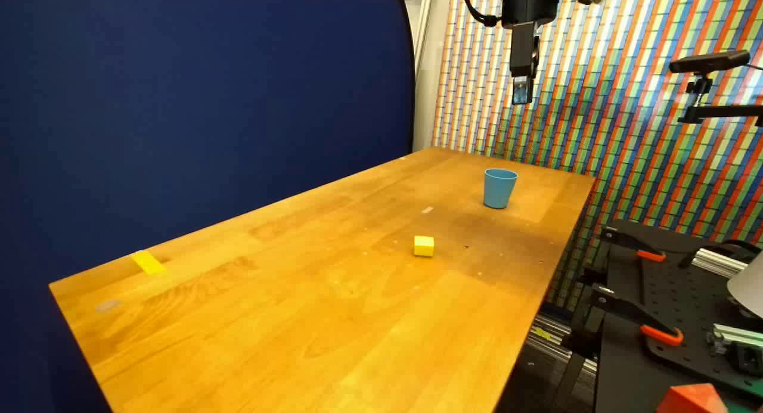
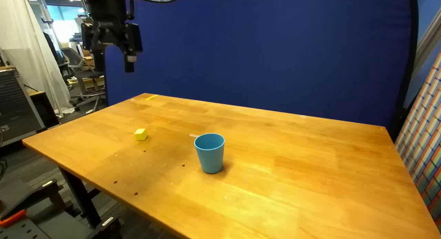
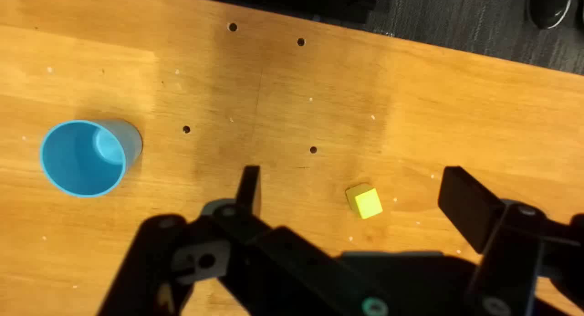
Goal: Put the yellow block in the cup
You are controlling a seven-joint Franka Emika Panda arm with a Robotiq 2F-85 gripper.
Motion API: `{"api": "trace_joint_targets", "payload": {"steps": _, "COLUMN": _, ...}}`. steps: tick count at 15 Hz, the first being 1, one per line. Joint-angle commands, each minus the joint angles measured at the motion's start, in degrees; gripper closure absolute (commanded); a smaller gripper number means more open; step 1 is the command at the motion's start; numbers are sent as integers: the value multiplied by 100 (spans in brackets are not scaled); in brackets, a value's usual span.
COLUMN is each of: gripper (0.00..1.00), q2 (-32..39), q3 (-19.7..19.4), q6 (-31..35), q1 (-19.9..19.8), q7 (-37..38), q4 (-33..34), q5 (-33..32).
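Hovering high above the table (image 2: 310,183), our gripper (image 2: 114,66) has its two fingers (image 3: 470,209) spread wide and holds nothing. Down on the tabletop sits the yellow block (image 3: 365,202), and in the wrist view it shows in the gap between the fingertips, maybe slightly off centre. We wouldn't read that as a straight drop, though: both exterior views show it below the gripper and off to one side, so we figure the move goes down and a bit across. It's cube-like, so no long axis to worry about, but its sides look turned from the line the fingers close along, and we'd probably twist to match. The cup (image 2: 211,159) stands upright, well apart from the block, so we don't expect it to crowd the grab. Headcount: one gripper, one block, one cup, plus one flat strip of yellow tape (image 1: 148,262) near the table's edge that we shouldn't mix up with the block.
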Motion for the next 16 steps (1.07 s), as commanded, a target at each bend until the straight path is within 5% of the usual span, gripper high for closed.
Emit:
{"api": "trace_joint_targets", "payload": {"steps": 1, "gripper": 0, "q2": 1, "q3": 53, "q6": -6, "q1": -53, "q7": -12, "q4": 23, "q5": 17}}
{"api": "trace_joint_targets", "payload": {"steps": 16, "gripper": 0, "q2": 155, "q3": 75, "q6": 19, "q1": -58, "q7": 120, "q4": 192, "q5": 45}}
